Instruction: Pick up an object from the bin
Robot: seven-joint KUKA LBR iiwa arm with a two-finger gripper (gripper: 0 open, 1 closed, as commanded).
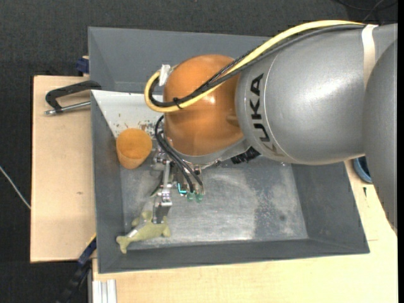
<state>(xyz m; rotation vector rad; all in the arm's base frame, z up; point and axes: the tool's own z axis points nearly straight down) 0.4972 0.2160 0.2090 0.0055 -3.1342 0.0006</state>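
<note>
- Grey arm comes in from the right, wrist bent down.
- Tool sits low over a pale fish toy near the bin's lower-left corner; can't tell if it's apart or together.
- Floor lies open rightward.

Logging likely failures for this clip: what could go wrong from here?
The gripper sits just above the pale flat toy figure, which lies near the front wall of the bin; a grasp might slip off or shove it against that wall. The orange cup stands close beside the arm's orange cover and could get knocked.
</note>
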